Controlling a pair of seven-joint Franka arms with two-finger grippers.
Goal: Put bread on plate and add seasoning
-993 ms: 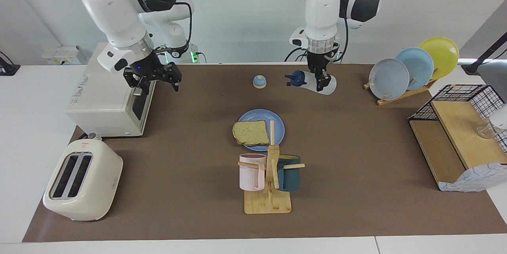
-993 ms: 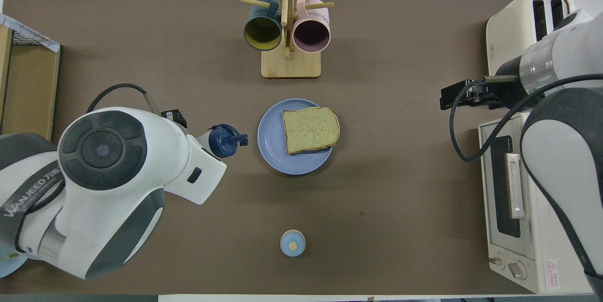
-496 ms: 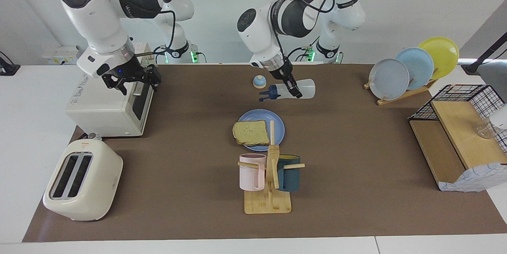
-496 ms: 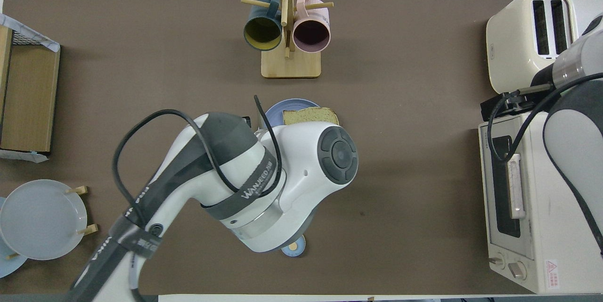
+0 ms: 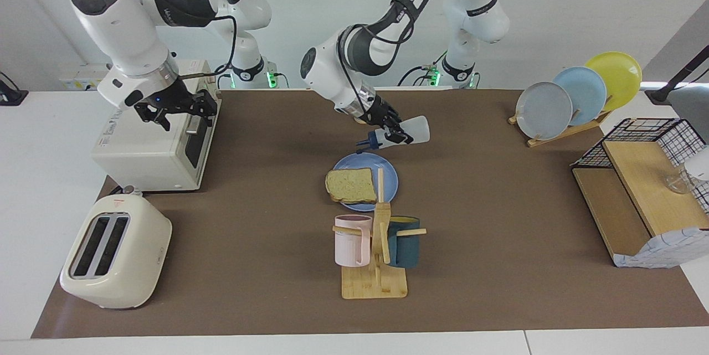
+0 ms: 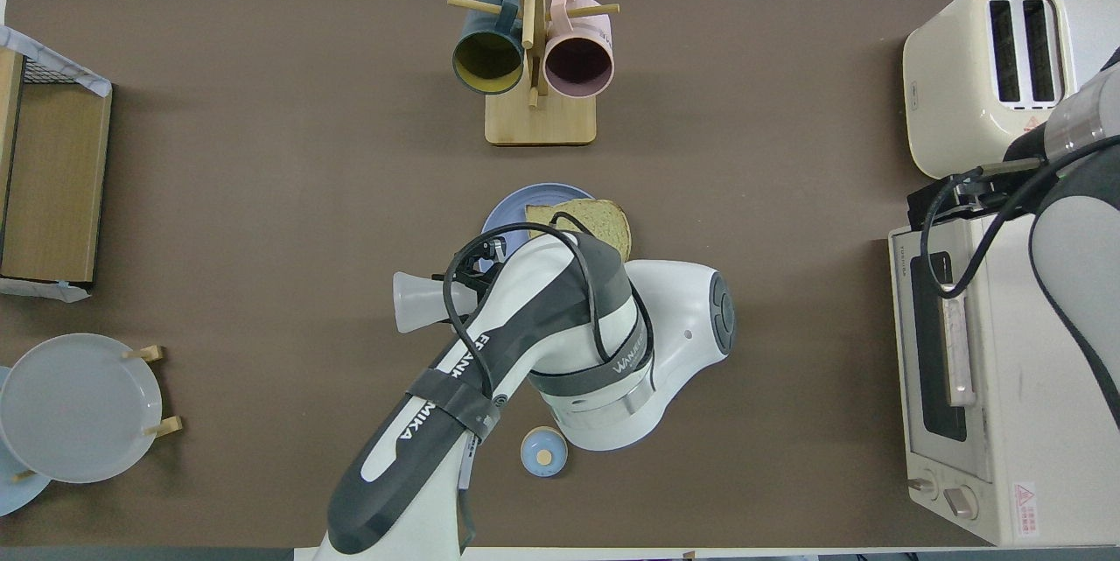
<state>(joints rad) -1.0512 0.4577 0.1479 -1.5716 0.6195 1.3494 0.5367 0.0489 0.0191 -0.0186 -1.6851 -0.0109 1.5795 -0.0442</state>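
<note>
The bread (image 5: 350, 185) lies flat on the blue plate (image 5: 354, 162), on the half toward the right arm's end of the table. My left gripper (image 5: 394, 134) is shut on the seasoning (image 5: 407, 132), a white squeeze bottle. It is held tilted in the air above the plate's edge nearest the robots, with its dark blue cap lowest. In the overhead view the left arm covers most of the plate (image 6: 512, 211) and part of the bread (image 6: 599, 220); only the seasoning's white base (image 6: 420, 303) sticks out. My right gripper (image 5: 174, 108) hangs open over the toaster oven, holding nothing.
A mug rack (image 5: 376, 244) with a pink and a dark teal mug stands just beside the plate, farther from the robots. A small bell (image 6: 543, 451) sits near the robots. The toaster oven (image 5: 149, 144) and toaster (image 5: 113, 252) are at the right arm's end; the plate rack (image 5: 576, 94) and wire shelf (image 5: 642, 189) are at the left arm's end.
My left arm has carried the seasoning a short way to the plate's edge and tipped its cap downward. The right gripper has drawn back over the toaster oven.
</note>
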